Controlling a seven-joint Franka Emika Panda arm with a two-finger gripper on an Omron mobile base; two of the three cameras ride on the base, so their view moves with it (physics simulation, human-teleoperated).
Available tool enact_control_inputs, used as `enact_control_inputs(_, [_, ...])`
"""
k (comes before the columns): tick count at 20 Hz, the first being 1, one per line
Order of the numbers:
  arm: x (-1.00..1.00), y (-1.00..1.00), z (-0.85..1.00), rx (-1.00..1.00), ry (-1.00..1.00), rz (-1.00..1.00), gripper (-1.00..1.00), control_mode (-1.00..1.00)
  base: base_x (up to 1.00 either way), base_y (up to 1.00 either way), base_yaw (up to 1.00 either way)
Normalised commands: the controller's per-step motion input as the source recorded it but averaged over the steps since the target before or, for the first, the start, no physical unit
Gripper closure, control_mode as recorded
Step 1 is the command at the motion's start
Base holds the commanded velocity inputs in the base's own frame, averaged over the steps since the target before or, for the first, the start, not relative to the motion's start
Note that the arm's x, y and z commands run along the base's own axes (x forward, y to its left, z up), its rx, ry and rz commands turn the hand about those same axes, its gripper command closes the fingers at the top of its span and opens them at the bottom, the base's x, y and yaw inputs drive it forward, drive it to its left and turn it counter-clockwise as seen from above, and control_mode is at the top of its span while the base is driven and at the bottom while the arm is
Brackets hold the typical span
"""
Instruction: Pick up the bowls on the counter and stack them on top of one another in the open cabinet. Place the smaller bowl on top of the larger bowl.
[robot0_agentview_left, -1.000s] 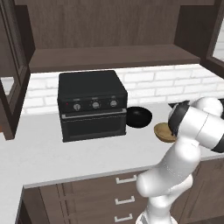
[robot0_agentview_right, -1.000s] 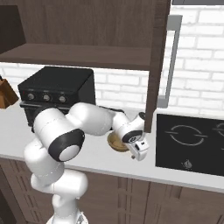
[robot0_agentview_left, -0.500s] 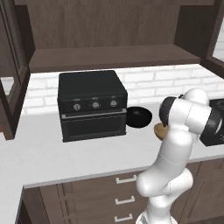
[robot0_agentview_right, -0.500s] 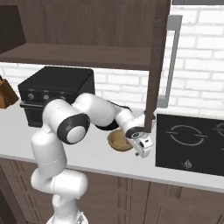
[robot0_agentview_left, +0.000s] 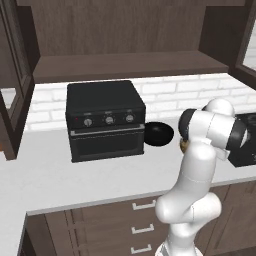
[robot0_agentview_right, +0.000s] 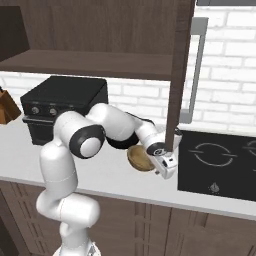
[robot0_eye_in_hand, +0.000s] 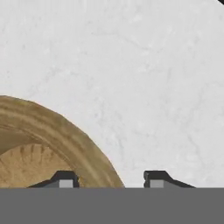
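Observation:
The smaller tan bowl (robot0_agentview_right: 139, 158) rests on the white counter (robot0_agentview_right: 115, 182) to the right of the toaster oven. In the hand view its rim (robot0_eye_in_hand: 57, 131) curves up from the lower left. My gripper (robot0_eye_in_hand: 111, 179) is open and low over the bowl's right edge: one fingertip (robot0_eye_in_hand: 65, 178) is over the bowl's inside, the other over bare counter (robot0_eye_in_hand: 153, 65). From the right base camera the hand (robot0_agentview_right: 166, 165) points down beside the bowl. The larger black bowl (robot0_agentview_left: 159, 134) sits by the oven, partly hidden behind my arm (robot0_agentview_right: 119, 144). The open cabinet's shelf (robot0_agentview_left: 125, 65) is bare.
A black toaster oven (robot0_agentview_left: 105, 120) stands on the counter at the left. A black cooktop (robot0_agentview_right: 220, 162) lies just right of the hand. The open cabinet door (robot0_agentview_right: 178, 75) hangs right above the hand. Dark drawers with white handles (robot0_agentview_left: 142, 205) run below.
My arm has stretched further right and the hand has shifted slightly right and up at the tan bowl's right edge. The tan bowl has shifted slightly right; the black bowl has stayed put.

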Motion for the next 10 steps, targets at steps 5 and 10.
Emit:
enact_control_inputs(5, [0.01, 0.04, 0.12, 0.00, -0.01, -0.02, 1.00, -1.00, 0.00, 0.00, 0.00])
enact_control_inputs(10, [0.01, 0.18, 0.61, 0.00, -0.22, -0.04, 1.00, -1.00, 0.00, 0.00, 0.00])
